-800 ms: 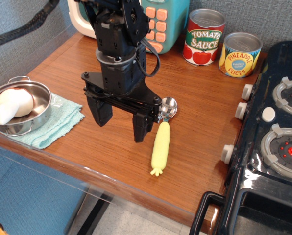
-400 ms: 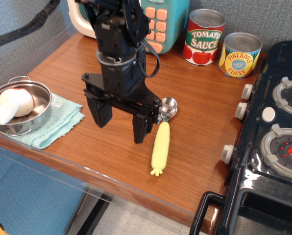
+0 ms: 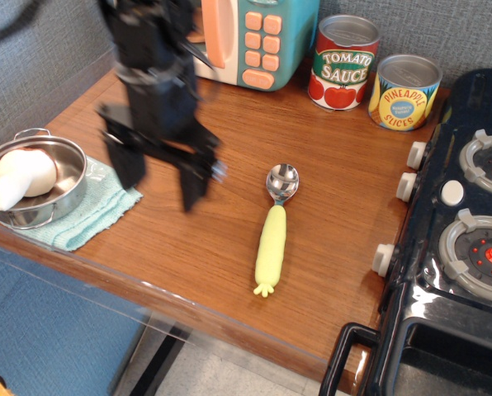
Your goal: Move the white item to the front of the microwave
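Note:
The white item (image 3: 19, 178) is a smooth rounded toy lying inside a steel pot (image 3: 64, 198) at the left edge of the table. The microwave (image 3: 254, 37) stands at the back, with a teal front and salmon buttons and handle. My black gripper (image 3: 159, 179) hangs open and empty above the wood, just right of the pot, its two fingers spread wide. It is blurred by motion. It is well in front of the microwave.
A teal cloth (image 3: 93, 210) lies under the pot. A spoon with a yellow handle (image 3: 272, 239) lies mid-table. Two cans, tomato sauce (image 3: 342, 62) and pineapple slices (image 3: 404, 92), stand at the back. A black toy stove (image 3: 461, 239) fills the right side.
My gripper has moved left, away from the spoon and toward the pot, staying open. The spoon's bowl is now uncovered.

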Available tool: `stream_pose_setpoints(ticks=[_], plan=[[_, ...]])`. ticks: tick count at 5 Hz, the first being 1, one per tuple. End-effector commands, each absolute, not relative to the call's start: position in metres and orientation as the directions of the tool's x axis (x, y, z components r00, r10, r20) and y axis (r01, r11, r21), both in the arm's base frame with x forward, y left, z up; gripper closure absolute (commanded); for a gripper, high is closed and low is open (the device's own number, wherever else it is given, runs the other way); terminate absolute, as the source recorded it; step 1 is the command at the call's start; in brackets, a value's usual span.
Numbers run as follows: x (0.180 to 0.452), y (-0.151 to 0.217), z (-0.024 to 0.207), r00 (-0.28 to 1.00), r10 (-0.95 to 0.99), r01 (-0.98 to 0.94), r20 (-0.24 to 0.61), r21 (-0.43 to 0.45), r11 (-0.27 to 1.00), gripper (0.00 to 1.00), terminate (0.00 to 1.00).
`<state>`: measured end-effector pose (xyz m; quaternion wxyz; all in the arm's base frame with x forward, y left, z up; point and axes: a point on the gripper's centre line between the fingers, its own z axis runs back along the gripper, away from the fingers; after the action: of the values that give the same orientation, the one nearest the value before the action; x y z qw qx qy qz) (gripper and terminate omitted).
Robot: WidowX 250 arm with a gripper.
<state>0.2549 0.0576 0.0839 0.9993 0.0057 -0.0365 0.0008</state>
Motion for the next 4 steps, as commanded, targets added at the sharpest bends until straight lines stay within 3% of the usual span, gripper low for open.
stream_pose_setpoints(ticks=[1, 3, 4], plan=[[0.256, 0.149, 0.093, 0.983, 0.121, -0.131, 0.135, 0.070, 0.989, 0.00, 0.00], [0.253, 0.194, 0.088, 0.972, 0.211, -0.219, 0.107, 0.066, 0.974, 0.00, 0.00], [0.250, 0.197, 0.084, 0.970, 0.235, -0.239, 0.063, 0.083, 0.967, 0.00, 0.00]])
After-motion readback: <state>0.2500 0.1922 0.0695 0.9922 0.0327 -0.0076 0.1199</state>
